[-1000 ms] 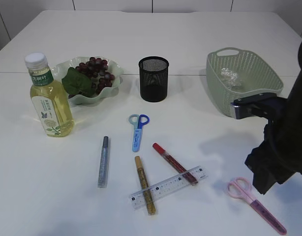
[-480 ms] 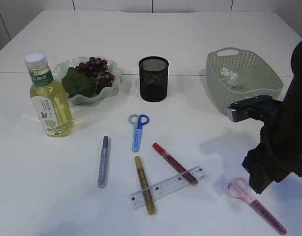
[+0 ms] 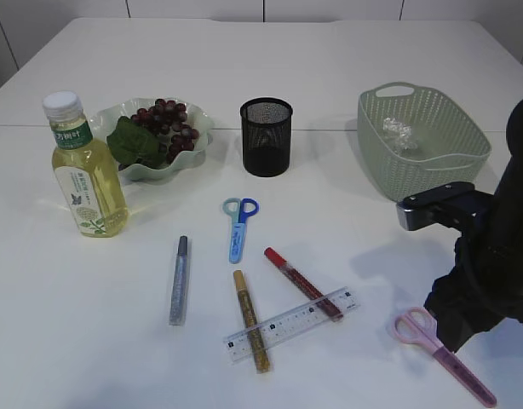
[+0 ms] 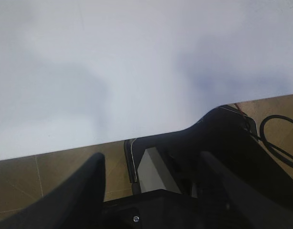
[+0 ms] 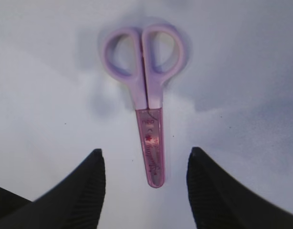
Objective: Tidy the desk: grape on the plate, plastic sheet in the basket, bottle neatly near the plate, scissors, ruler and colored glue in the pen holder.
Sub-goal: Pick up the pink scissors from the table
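As I look down my right arm, the pink scissors (image 5: 145, 100) lie flat on the table (image 3: 100, 358), just ahead of my right gripper (image 5: 145, 164). Its fingers (image 5: 89, 181) stand apart, holding nothing. The blade tip points back between them, and the handles point away. So the long way of the scissors runs straight down the gap. My left fingers (image 4: 89, 176) are apart too, far off by the table edge.

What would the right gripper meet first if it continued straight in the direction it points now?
Most likely the pink scissors lying flat on the white table. The right gripper points down with open fingers on either side of the sheathed blade. How far above them it is cannot be told.
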Available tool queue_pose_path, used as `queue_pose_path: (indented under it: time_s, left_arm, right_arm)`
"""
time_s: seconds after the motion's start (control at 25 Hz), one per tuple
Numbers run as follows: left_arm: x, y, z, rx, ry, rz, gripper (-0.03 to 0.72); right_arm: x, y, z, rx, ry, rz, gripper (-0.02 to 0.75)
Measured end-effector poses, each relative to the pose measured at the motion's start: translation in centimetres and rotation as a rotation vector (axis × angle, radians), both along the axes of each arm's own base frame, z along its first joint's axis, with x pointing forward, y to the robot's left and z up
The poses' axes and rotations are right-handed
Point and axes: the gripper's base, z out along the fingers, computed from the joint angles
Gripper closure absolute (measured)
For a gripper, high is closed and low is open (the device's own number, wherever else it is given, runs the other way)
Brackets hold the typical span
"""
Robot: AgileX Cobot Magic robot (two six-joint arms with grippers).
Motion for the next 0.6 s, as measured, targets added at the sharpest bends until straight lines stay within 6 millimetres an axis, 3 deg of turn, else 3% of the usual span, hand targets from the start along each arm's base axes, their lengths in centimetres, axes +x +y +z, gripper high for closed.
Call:
queue_pose_path:
  time_s: [0.6]
  left_arm:
    - [0.0,0.1,0.0,0.017,-0.004,-0.002,0.253]
  right_arm:
    - [0.5,0.2,-2.3,-0.014,0.056,-0.051,0.298]
